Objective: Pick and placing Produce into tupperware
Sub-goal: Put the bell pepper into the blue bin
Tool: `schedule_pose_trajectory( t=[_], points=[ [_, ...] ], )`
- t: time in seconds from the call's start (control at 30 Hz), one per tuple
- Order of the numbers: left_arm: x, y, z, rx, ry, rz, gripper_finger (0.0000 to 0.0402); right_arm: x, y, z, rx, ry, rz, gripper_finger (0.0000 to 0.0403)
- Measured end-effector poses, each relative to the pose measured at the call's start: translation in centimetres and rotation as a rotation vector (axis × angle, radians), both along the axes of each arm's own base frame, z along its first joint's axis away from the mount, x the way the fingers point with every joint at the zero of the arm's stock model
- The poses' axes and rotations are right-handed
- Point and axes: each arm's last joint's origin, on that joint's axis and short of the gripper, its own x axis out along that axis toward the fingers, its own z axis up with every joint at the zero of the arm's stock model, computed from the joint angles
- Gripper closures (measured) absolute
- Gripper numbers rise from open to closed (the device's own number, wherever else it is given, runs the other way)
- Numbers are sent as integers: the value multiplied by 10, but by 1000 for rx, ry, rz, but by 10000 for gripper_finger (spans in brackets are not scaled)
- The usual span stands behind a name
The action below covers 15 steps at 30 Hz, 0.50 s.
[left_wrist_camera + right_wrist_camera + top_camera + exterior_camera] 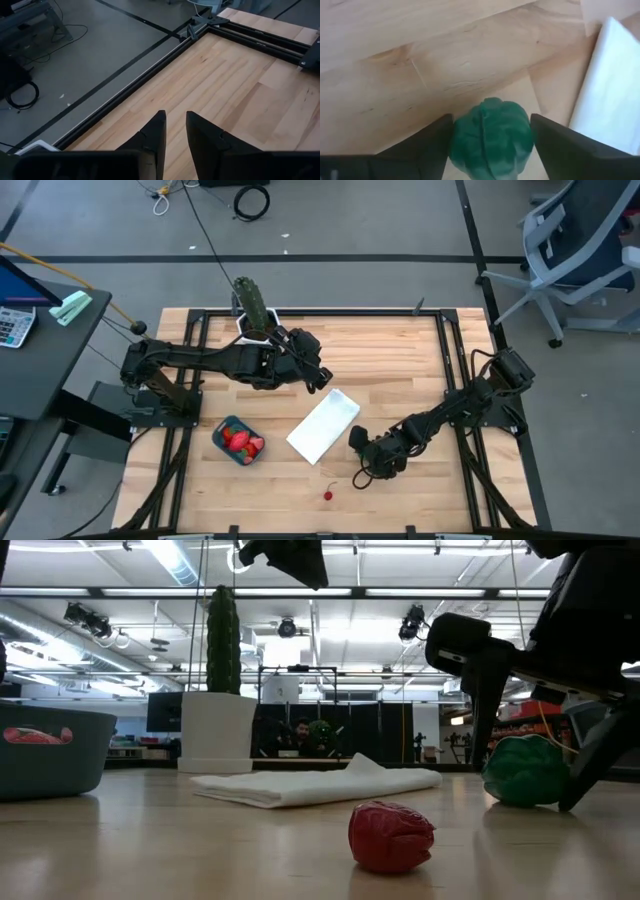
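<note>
Right end effector (490, 137) brackets the green piece (491, 136) beside the white panel's (323, 426) near edge; left end effector (175, 132) stands narrowly open above bare bench (240, 85).

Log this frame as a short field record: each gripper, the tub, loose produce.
right gripper: low at the table, fingers either side of the green piece; contact unclear
left gripper: raised near the cactus, holding nothing
tupperware: holds red fruit
loose produce: one red piece on the table, near the white panel
</note>
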Motion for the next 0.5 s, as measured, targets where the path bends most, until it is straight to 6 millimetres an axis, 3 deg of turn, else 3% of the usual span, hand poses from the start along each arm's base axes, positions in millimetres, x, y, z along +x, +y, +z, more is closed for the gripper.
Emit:
schedule_pose_trajectory(
  t=[0.3,0.5],
  points=[
    [0,0,0,0,0,0,311,0,0,0,24,6,-12,175],
    [0,0,0,3,3,-3,317,0,1,0,40,8,-19,178]
  ],
)
